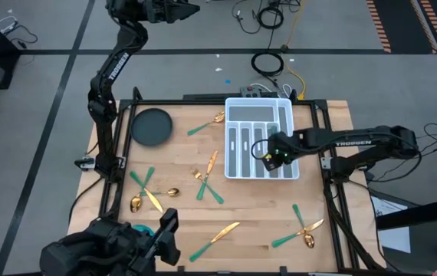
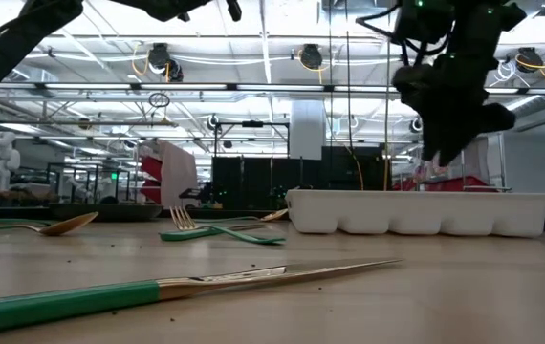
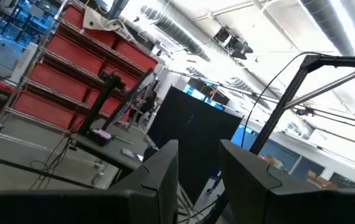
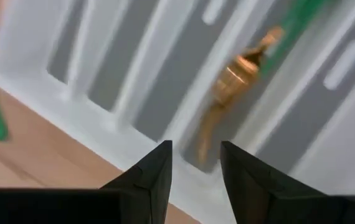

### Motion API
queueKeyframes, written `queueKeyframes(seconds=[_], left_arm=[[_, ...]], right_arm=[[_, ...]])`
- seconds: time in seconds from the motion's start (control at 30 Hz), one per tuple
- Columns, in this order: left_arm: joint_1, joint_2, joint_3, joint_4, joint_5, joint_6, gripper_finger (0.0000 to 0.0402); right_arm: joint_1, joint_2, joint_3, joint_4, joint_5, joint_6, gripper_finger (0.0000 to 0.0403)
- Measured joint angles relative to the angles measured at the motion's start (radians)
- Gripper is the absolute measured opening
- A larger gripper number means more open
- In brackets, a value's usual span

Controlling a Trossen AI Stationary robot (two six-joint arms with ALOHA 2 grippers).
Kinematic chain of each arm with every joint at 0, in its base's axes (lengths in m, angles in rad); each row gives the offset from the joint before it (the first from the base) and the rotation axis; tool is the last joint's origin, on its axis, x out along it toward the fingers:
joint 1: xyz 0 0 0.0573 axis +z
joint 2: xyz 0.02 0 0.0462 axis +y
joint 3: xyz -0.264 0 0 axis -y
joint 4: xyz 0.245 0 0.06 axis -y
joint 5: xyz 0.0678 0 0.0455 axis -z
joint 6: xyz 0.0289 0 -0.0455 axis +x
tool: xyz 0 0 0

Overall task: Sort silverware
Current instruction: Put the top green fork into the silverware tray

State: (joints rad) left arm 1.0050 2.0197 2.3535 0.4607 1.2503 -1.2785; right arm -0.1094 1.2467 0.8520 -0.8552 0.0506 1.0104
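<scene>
Your right gripper point(image 1: 267, 152), its arm lettered TROSSEN, hangs over the white tray point(image 1: 286, 112) with fingers narrowly parted; a gold-headed, green-handled piece point(image 4: 243, 68) lies in a slot beneath. The other silverware point(image 1: 203, 182) is scattered on the table point(image 1: 257, 222). Your left gripper point(image 3: 197, 168), fingers slightly apart, is raised off the table's left side.

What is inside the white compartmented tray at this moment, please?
The right wrist view shows one gold-headed, green-handled utensil in a slot of the tray. From above, the right hand covers part of the tray, so anything beneath it is hidden.
</scene>
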Motion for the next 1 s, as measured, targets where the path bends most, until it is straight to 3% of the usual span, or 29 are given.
queueKeyframes(seconds=[0.37,1.0], left_arm=[[0.0,0.0,0.0,0.002,-0.002,0.001,0.0123],[0.0,0.0,0.0,0.002,-0.002,0.002,0.0123]], right_arm=[[0.02,0.073,0.0,-0.009,-0.033,0.031,0.013],[0.019,0.236,0.0,0.023,0.0,-0.101,0.013]])
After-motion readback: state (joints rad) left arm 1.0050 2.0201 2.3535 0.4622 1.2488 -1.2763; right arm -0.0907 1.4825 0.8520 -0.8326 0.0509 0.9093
